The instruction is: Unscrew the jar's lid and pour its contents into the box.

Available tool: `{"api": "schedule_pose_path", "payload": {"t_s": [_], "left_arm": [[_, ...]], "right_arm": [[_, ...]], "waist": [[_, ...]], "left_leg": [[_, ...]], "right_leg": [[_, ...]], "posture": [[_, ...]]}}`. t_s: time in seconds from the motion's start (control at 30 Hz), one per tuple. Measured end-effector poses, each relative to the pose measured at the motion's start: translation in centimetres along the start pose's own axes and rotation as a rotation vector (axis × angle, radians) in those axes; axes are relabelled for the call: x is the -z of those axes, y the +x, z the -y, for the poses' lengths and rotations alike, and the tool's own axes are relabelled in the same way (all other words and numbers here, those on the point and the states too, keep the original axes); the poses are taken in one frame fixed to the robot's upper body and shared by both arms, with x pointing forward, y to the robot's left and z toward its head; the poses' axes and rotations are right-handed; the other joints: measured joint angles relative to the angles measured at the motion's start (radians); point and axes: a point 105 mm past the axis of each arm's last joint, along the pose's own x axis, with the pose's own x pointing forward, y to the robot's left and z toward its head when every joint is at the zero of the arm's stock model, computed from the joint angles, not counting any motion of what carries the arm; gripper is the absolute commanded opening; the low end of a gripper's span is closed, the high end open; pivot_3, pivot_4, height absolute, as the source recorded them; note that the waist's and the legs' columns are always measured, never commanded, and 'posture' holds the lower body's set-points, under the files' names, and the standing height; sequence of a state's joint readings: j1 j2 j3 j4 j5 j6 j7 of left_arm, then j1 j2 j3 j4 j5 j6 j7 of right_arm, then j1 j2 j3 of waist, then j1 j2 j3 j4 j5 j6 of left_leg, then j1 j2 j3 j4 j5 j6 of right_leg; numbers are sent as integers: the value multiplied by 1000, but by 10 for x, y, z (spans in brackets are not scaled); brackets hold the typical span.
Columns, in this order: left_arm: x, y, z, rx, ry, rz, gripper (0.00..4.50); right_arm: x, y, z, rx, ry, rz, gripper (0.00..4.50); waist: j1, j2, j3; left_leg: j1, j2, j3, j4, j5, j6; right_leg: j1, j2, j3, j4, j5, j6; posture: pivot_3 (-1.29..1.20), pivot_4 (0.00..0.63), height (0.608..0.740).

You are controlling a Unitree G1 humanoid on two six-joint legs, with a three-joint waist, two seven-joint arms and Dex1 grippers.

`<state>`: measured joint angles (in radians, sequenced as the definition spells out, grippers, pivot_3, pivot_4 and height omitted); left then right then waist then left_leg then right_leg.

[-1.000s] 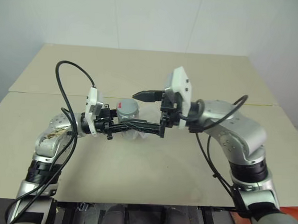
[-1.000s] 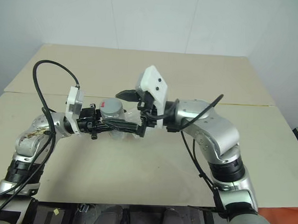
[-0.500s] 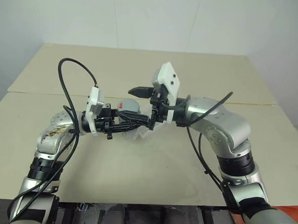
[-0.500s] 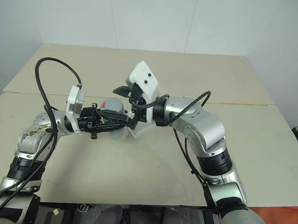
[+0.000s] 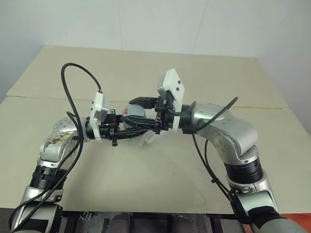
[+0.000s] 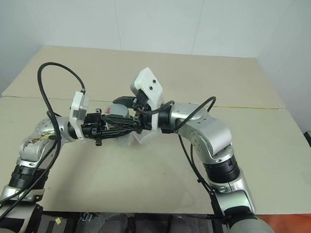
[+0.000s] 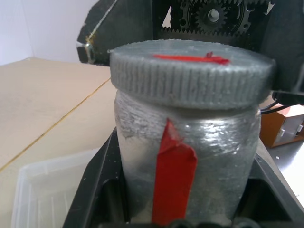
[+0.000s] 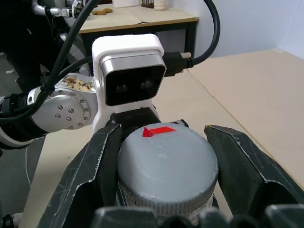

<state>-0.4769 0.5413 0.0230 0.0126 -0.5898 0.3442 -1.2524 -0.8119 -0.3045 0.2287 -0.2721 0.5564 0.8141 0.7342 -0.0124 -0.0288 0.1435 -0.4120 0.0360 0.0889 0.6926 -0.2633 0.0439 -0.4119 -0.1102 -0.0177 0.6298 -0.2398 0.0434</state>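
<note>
The jar [image 7: 190, 142], silvery-grey with a red label, is held upright above the table, with my left gripper [image 5: 135, 127] shut on its body from the left. Its round grey lid [image 8: 166, 156] carries a red mark and sits on the jar's mouth. My right gripper [image 5: 141, 112] reaches in from the right and is shut on the lid, one finger [image 8: 102, 166] on each side of its rim. The clear, whitish box [image 7: 42, 190] lies on the table just below and beside the jar. The contents are hidden inside the jar.
The beige table [image 5: 168, 169] stretches wide on all sides of the arms, with a seam [image 5: 270, 108] running across it behind them. A white wall stands beyond the far edge. My left arm's black cable [image 5: 74, 70] loops above its forearm.
My right gripper was open beside the jar; it has moved left over the jar's top and shut on the lid. The left gripper and jar stayed in place.
</note>
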Motion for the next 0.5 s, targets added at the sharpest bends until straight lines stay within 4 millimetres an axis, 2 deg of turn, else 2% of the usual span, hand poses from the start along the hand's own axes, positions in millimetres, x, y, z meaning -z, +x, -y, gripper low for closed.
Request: {"api": "schedule_pose_path", "payload": {"t_s": [0.17, 0.5], "left_arm": [[7, 4, 9, 17, -17, 22, 1940], [7, 10, 19, 88, 13, 54, 1940]], "right_arm": [[7, -6, -7, -37, 3, 10, 2757], [8, -17, -15, -125, -42, 30, 2757]], "waist": [[0, 0, 0], [0, 0, 0]], "left_leg": [[-4, 0, 0, 1, 0, 0], [-4, 0, 1, 1, 0, 0]], "right_leg": [[-4, 0, 1, 1, 0, 0], [-7, 0, 2, 1, 0, 0]], "posture": [[0, 150, 740], [0, 150, 740]]}}
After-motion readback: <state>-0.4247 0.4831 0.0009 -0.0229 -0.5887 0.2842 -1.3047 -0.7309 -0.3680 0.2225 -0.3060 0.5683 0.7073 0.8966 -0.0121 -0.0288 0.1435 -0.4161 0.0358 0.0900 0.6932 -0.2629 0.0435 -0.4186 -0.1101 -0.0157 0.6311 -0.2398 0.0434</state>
